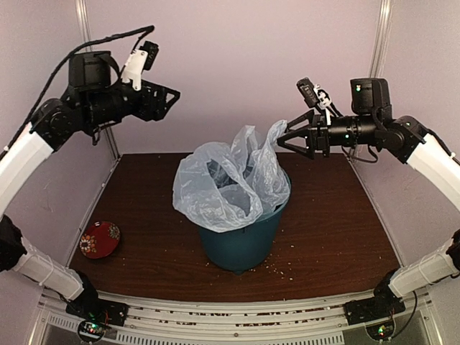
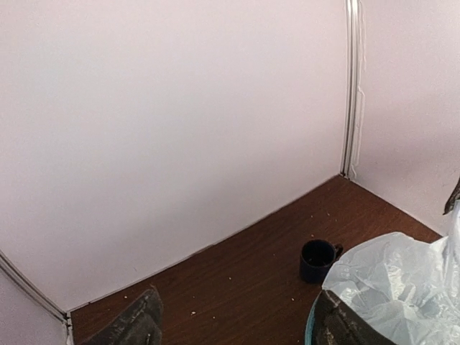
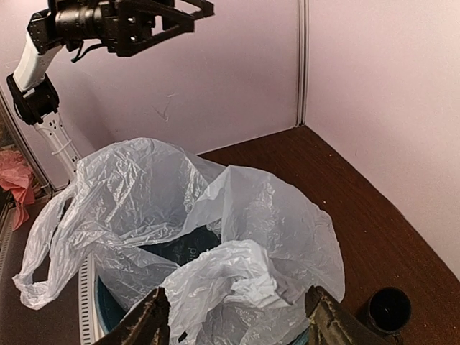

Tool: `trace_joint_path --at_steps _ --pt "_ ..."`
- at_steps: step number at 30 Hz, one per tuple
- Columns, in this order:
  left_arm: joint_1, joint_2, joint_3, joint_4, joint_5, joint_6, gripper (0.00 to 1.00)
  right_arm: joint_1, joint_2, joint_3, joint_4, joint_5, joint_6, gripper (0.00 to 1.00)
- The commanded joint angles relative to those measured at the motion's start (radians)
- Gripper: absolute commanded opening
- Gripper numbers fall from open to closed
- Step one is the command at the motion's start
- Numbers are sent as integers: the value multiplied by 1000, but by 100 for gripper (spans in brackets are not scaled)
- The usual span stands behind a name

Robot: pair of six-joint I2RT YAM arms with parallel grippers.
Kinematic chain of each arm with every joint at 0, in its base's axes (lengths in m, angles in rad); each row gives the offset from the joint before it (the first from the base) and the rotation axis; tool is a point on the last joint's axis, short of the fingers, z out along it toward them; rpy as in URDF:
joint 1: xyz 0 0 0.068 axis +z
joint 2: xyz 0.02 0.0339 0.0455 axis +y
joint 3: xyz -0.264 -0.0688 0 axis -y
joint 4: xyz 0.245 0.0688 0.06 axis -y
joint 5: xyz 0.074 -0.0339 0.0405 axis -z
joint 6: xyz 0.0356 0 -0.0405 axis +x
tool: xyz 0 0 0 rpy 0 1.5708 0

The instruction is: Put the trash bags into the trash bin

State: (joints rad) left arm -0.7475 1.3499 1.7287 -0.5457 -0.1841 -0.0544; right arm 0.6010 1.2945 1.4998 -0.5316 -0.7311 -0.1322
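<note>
The teal trash bin point(image 1: 241, 244) stands mid-table. The pale blue-grey trash bag point(image 1: 230, 183) sits in its mouth, puffed up and spilling over the left rim, with one corner sticking up at the right. My right gripper point(image 1: 284, 136) is open, level with that raised corner and just to its right. In the right wrist view its jaws stand wide apart point(image 3: 237, 327) above crumpled bag folds point(image 3: 237, 237), and the bin rim point(image 3: 108, 309) shows at lower left. My left gripper point(image 1: 172, 100) is open and empty, high at the back left. Its wrist view point(image 2: 237, 327) shows the bag point(image 2: 402, 287) at lower right.
A small dark blue mug point(image 2: 316, 260) stands behind the bin and also shows in the right wrist view point(image 3: 388, 310). A red patterned bowl point(image 1: 99, 238) lies at the table's left edge. Crumbs dot the brown table point(image 1: 338, 230). Pale walls close the back and sides.
</note>
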Motion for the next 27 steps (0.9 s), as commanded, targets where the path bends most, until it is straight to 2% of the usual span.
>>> trace_joint_path --at_steps 1,3,6,10,12,16,18,22,27 --pt "-154 -99 -106 -15 -134 55 74 11 15 29 -13 30 -3 66" --pt "-314 -145 -150 -24 -214 79 70 13 16 32 -14 24 8 66" --pt "-567 -173 -208 -57 -251 90 63 13 3 28 -19 5 14 66" --pt "-795 -108 -250 -126 -410 71 57 13 -43 2 -33 63 -9 67" --pt "-849 -70 -259 -129 -472 68 56 13 -73 -31 -31 107 -20 67" --pt "-893 -13 -252 -107 -502 99 58 13 -120 -56 -58 143 -41 67" --pt "-912 27 -241 -109 -558 124 59 13 -134 -61 -83 128 -56 65" --pt "-943 114 -213 -112 -685 163 66 13 -152 -88 -86 98 -78 52" --pt "-952 224 -143 -169 -846 184 66 43 -86 -32 -182 51 -145 47"
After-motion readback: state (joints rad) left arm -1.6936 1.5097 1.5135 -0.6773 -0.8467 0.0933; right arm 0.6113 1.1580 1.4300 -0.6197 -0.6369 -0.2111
